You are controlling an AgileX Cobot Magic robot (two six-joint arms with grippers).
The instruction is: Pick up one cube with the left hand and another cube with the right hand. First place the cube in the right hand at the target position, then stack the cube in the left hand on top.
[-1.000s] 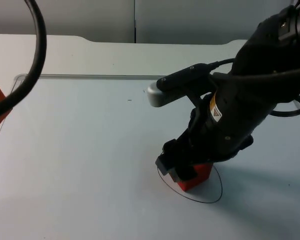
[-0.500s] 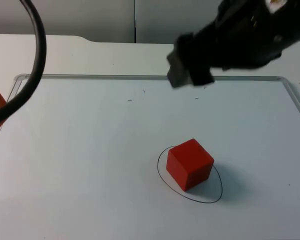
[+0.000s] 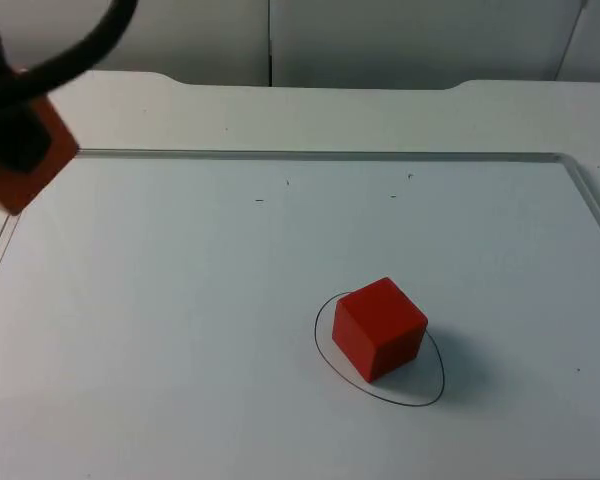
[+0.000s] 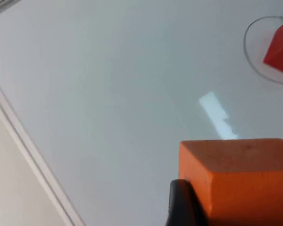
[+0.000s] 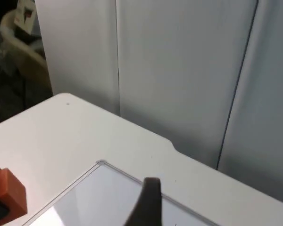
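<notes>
A red cube (image 3: 380,328) rests on the white table inside a thin drawn oval (image 3: 430,395), with nothing touching it. The left wrist view catches that red cube (image 4: 282,47) and part of the oval (image 4: 249,54) too. At the far left, above the table, my left gripper (image 3: 18,150) is shut on an orange cube (image 3: 48,152). From the left wrist the orange cube (image 4: 240,181) looms close, one black fingertip (image 4: 181,205) pressed to its side. My right gripper (image 5: 148,207) is raised and faces the partition wall, and its view takes in the orange cube (image 5: 9,195).
A raised rim (image 3: 310,155) borders the white work surface at the back and bends down the right side (image 3: 595,205). The grey partition wall (image 3: 400,40) stands behind the table.
The right arm let go of the red cube inside the oval, lifted away and left the top view. The left gripper with the orange cube has risen and moved inward from the left edge.
</notes>
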